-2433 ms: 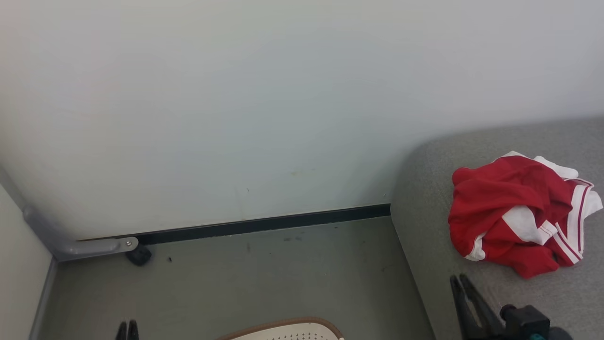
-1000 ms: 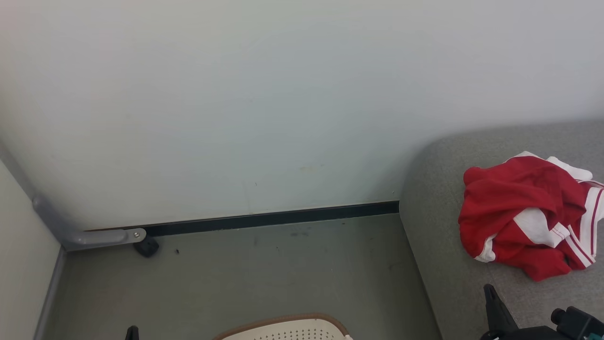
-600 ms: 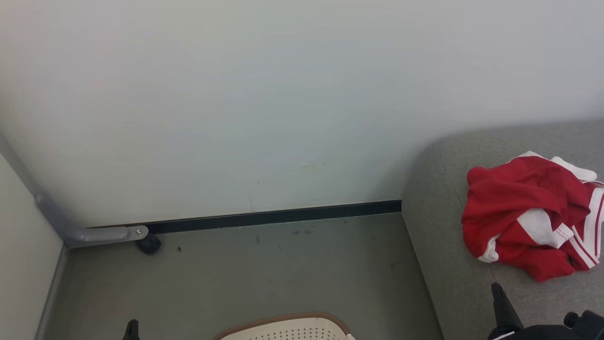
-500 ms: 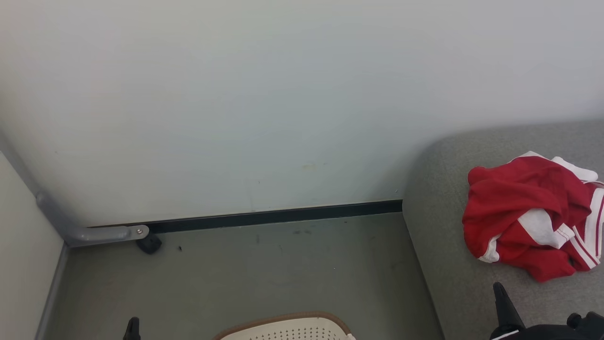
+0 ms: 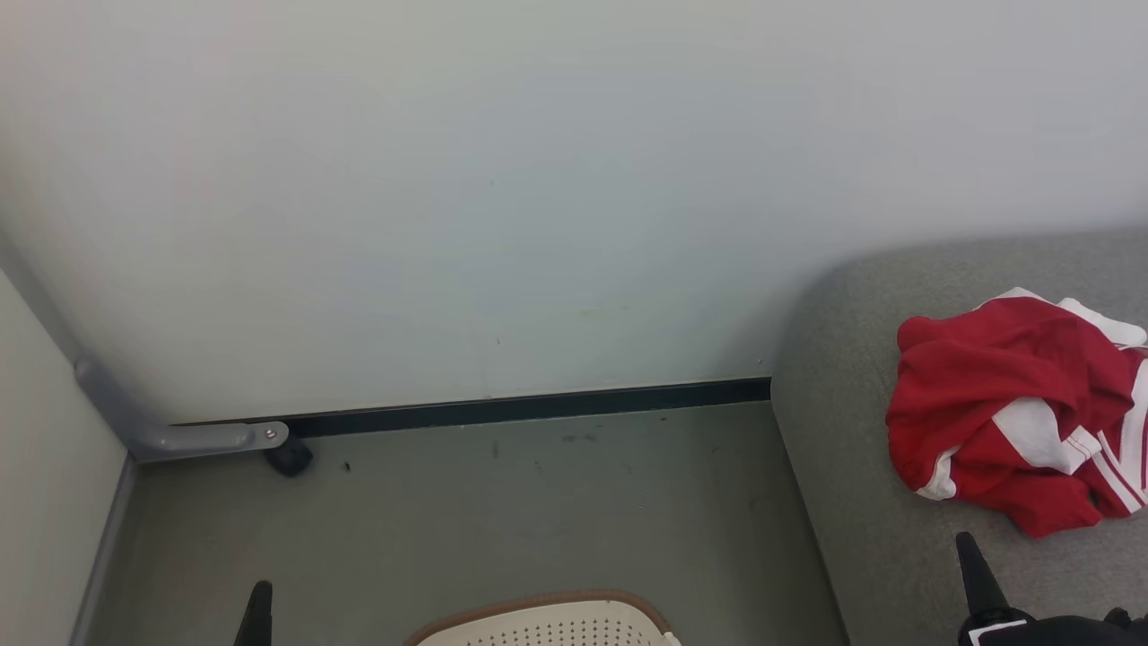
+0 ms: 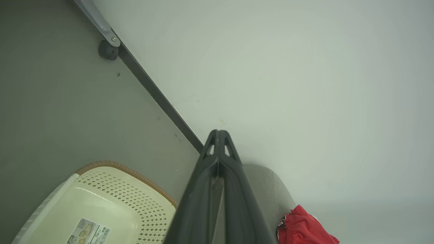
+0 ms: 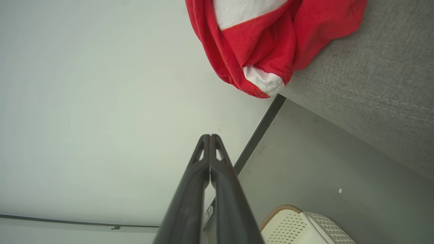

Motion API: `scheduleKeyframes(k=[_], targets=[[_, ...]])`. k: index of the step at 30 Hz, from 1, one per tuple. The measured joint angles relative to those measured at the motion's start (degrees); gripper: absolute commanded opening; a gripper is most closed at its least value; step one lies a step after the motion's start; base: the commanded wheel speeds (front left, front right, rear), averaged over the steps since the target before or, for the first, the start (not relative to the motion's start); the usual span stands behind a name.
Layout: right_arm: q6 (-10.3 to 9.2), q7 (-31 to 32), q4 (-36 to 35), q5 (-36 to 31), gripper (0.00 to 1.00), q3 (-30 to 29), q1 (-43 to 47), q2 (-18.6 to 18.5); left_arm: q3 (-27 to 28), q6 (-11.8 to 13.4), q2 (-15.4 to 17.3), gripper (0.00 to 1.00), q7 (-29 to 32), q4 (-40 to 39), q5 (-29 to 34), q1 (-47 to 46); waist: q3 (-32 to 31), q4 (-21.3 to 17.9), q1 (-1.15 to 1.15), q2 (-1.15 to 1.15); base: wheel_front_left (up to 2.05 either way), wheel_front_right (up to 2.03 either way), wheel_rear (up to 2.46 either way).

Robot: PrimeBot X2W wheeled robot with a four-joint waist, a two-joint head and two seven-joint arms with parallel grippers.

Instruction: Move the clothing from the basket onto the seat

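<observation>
Head view: where's the clothing [image 5: 1004, 413]?
— Red crumpled heap on the seat [image 5: 852, 502], near its rounded corner. Basket [image 5: 538, 606] sits apart, on the floor [image 5: 538, 511].
Left wrist view?
— Left hand [image 6: 218, 135] fingers pressed together, gripping nothing. Basket at lower left.
Right wrist view?
— Right hand [image 7: 210, 138] tips together too, empty. Clothing lies on the seat beyond them.

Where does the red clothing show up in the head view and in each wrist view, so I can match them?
Head view: the clothing lies at the right edge, on the grey seat.
Left wrist view: the clothing peeks in at the bottom edge, right of centre.
Right wrist view: the clothing sits at the top edge, right of centre, on the seat.
Shared landmark: the dark baseboard where wall meets floor, in all three.
</observation>
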Motion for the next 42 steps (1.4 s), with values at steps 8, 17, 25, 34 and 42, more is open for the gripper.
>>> scheduleKeyframes(k=[8, 17, 25, 34, 42], targets=[[1.18, 1.67, -0.19, 5.87, 0.0, -2.63, -0.01, 0.9, 0.67, -0.93, -0.38, 0.0, 1.6, 0.12, -5.66, -0.84, 0.18, 0.3, 0.0, 0.0, 0.0, 0.0, 0.0], [2.38, 3.55, -0.32, 12.17, 0.0, -5.52, -0.01, 2.01, 1.51, -2.43, -0.73, 0.0, 3.11, 0.22, -12.27, -1.78, 0.38, 0.64, 0.0, 0.0, 0.0, 0.0, 0.0], [3.45, 5.1, -0.43, 17.59, 0.0, -8.11, -0.02, 2.99, 2.38, -3.7, -1.09, 0.0, 4.68, 0.31, -18.04, -2.43, 0.56, 0.94, 0.0, 0.0, 0.0, 0.0, 0.0], [4.16, 6.0, -0.49, 20.57, 0.0, -9.4, -0.03, 3.53, 2.69, -4.22, -1.55, 0.0, 5.43, 0.46, -21.27, -3.48, 0.64, 1.07, -0.01, 0.0, 0.0, 0.0, 0.0], [4.16, 6.0, -0.52, 20.57, 0.0, -9.42, -0.03, 3.55, 2.69, -4.22, -1.58, 0.0, 5.43, 0.46, -21.28, -3.48, 0.64, 1.07, -0.01, 0.0, 0.0, 0.0, 0.0]])
